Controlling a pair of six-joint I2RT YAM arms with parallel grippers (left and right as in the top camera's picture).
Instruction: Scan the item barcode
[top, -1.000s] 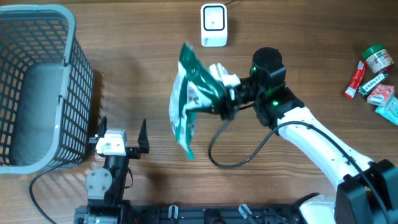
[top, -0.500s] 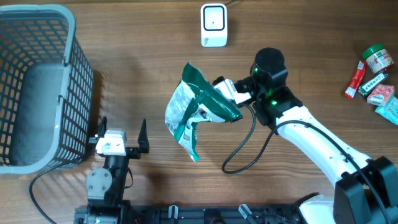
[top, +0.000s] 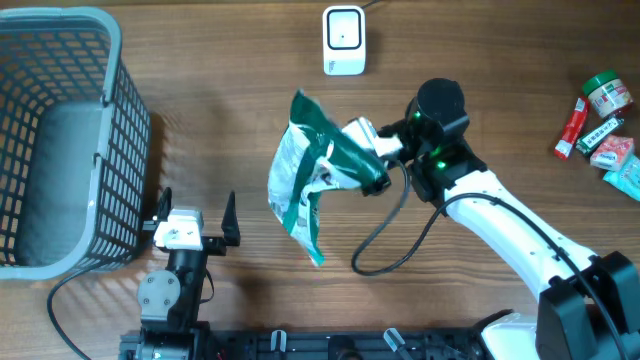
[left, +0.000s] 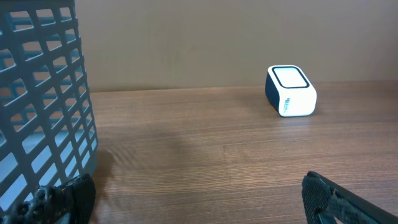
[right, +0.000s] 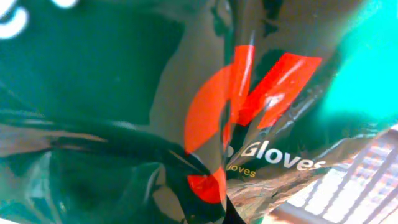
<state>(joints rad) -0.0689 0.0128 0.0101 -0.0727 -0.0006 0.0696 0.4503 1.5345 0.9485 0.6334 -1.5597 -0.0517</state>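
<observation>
Packet first: your green glove packet (top: 308, 178) sits over the middle of the desk (top: 480, 60), crumpled and apparently lifted clear of the wood. The right gripper (top: 374, 172) has it by its 3 o'clock edge, with the fingers pinched almost fully together on the film. The packet's pale printed side faces 9 o'clock and its lower end trails toward 6 o'clock.

From the right wrist you see mostly the packet (right: 155, 112) pressed close to the lens: dark green film, a red mark and the word "Gloves". Of the fingers themselves just a dark tip shows at the bottom edge there.

The white scanner (top: 343, 40) stands at 12 o'clock from the packet, apart from it. You also see it from the left wrist (left: 290, 91).

Your left gripper (top: 197, 212) rests at 7 o'clock with its fingers (left: 339, 200) spread as wide as they go and nothing between them. The grey basket (top: 118, 120) fills the 9 o'clock side, just beside that gripper. A cluster of small groceries (top: 600, 125) lies at 2 o'clock, well apart from the packet. A black cable (top: 385, 255) loops below the right arm.
</observation>
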